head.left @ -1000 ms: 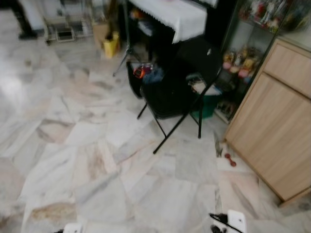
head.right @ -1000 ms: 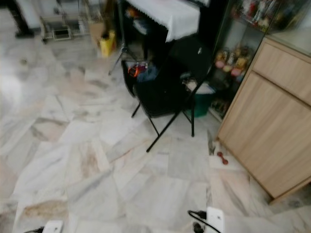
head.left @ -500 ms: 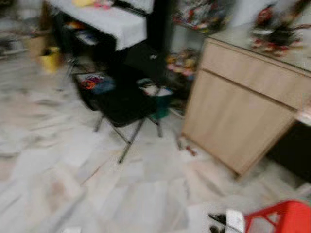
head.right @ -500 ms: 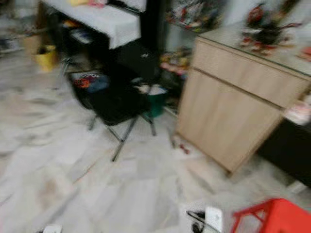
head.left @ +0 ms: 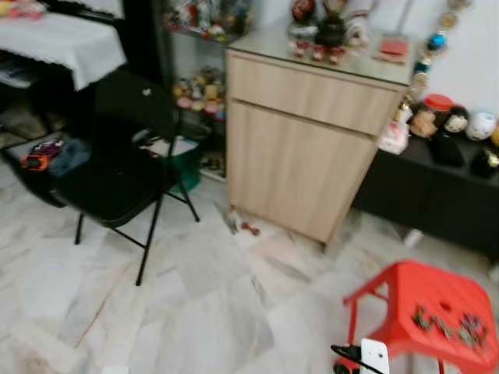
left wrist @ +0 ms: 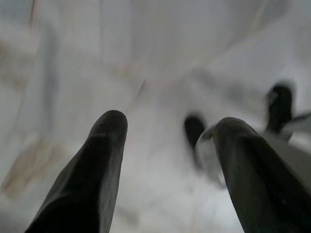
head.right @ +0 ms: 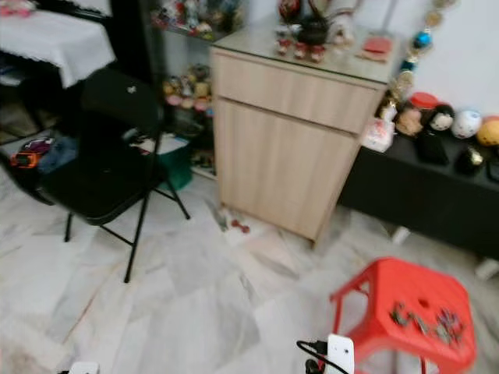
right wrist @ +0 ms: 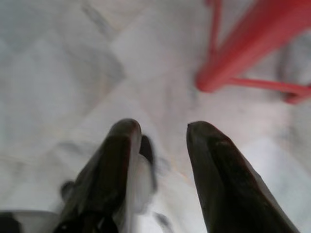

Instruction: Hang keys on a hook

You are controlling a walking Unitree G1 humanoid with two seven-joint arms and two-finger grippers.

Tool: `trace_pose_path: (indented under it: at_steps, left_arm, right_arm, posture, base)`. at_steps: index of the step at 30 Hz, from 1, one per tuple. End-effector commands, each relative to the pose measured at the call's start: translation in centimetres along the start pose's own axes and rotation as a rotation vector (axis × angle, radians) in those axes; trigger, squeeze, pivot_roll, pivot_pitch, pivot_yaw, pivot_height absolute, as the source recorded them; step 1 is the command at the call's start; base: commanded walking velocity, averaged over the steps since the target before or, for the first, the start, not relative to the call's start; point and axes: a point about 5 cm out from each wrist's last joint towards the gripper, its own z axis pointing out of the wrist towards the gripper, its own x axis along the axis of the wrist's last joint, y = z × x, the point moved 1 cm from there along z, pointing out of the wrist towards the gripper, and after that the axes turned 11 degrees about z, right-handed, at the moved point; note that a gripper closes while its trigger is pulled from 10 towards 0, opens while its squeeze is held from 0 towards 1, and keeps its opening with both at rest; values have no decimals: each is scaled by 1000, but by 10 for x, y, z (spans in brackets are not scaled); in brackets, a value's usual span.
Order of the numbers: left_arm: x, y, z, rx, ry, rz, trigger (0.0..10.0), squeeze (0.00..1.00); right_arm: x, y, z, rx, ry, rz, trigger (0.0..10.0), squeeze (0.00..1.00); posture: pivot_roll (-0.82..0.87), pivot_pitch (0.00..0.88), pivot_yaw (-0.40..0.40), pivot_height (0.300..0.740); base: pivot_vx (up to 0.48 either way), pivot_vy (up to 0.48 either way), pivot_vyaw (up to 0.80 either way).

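A red plastic stool (head.left: 437,304) stands on the marble floor at the lower right. Two small dark bunches that look like keys (head.left: 425,318) lie on its seat, blurred. My right arm hangs low just left of the stool, its white wrist part (head.left: 373,357) at the bottom edge. In the right wrist view my right gripper (right wrist: 163,128) is open over the floor, empty, with the stool's red legs (right wrist: 243,63) beyond it. My left gripper (left wrist: 171,124) is open over bare floor, holding nothing.
A light wooden cabinet (head.left: 304,148) with figurines on top stands ahead. A black folding chair (head.left: 109,183) is at the left, near a white-clothed table (head.left: 62,43). A low black shelf (head.left: 437,195) with dolls runs along the right wall. A small red object (head.left: 249,229) lies by the cabinet.
The camera has swung to the right: the chair has slid to the left, and the cabinet and red stool have come into fuller view. Both arms still hang low.
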Motion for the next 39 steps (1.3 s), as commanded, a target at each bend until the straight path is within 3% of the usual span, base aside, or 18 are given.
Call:
trace_pose_path:
  at_steps: [1, 28, 34, 39]
  left_arm:
    - [-10, 2, -2, -15, -32, 20, 10000, 0]
    - [-5, 2, -1, -31, -7, 28, 10000, 0]
    - [-4, 2, -1, -17, 17, -24, 10000, 0]
    - [-3, 3, -1, -24, 33, -46, 10000, 0]
  right_arm:
    - [5, -4, 1, 4, 11, 5, 10000, 0]
    - [7, -6, 2, 3, 17, 16, 10000, 0]
    - [8, -5, 2, 2, 19, 9, 10000, 0]
    - [8, -4, 2, -8, 23, 11, 10000, 0]
  posture:
    - [-29, 0, -42, 740]
    - [-31, 0, -32, 740]
    - [-28, 0, -35, 740]
    - [-31, 0, -36, 740]
  base:
    - [0, 0, -800]
    - [0, 0, -800]
    - [0, 0, -800]
    - [0, 0, 0]
